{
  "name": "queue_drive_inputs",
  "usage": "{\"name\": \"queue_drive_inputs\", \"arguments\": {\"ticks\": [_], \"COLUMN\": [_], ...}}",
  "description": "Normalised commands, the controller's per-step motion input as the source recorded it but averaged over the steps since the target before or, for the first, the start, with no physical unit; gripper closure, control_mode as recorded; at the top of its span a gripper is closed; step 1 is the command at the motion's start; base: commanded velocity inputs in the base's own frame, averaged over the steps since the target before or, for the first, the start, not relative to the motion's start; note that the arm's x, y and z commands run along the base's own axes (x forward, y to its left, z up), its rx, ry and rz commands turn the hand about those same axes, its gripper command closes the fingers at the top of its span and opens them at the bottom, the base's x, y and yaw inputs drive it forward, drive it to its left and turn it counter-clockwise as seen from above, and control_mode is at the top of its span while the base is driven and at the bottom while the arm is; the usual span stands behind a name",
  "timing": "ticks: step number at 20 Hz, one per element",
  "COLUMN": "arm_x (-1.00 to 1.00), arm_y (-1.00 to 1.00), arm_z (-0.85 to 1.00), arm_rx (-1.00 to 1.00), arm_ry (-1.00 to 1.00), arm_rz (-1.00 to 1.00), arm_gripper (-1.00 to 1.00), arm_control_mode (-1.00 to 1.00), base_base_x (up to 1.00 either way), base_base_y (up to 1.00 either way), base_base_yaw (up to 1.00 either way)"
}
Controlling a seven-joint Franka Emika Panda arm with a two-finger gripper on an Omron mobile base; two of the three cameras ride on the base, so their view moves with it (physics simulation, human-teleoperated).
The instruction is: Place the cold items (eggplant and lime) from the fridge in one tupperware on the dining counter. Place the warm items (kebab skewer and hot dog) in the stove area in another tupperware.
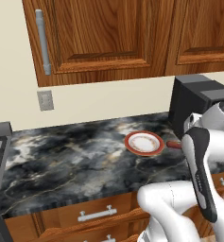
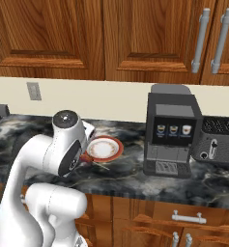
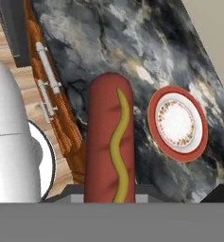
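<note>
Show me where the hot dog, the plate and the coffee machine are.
hot dog (image 3: 108, 137): hand view, middle of the sausage.
plate (image 1: 144, 142): left base view, white centre.
coffee machine (image 2: 173, 128): right base view, front panel.

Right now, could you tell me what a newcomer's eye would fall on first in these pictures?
Probably the hot dog, reddish with a wavy mustard stripe, held in the shut gripper above the dark marbled worktop. Next, the empty red-rimmed plate on that worktop, and the black coffee machine standing to its right.
</note>
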Motion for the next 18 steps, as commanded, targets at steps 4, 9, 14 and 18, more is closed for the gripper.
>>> {"name": "queue_drive_inputs", "arguments": {"ticks": [4,9,14,18], "arm_x": [-0.53,-0.42,-0.33,-0.22], "arm_y": [0.48,0.53,0.13,0.0], "arm_z": [0.0,0.0,-0.07,-0.15], "arm_rx": [-0.01,-0.08,-0.05,-0.03], "arm_ry": [-0.06,-0.04,-0.04,0.0], "arm_rz": [0.54,0.33,0.09,0.06], "arm_gripper": [1.0,1.0,1.0,1.0], "arm_control_mode": [-1.0,-1.0,-1.0,-1.0], "base_base_x": [0.0,0.0,0.0,0.0], "base_base_y": [0.0,0.0,0.0,0.0], "base_base_yaw": [0.0,0.0,0.0,0.0]}}
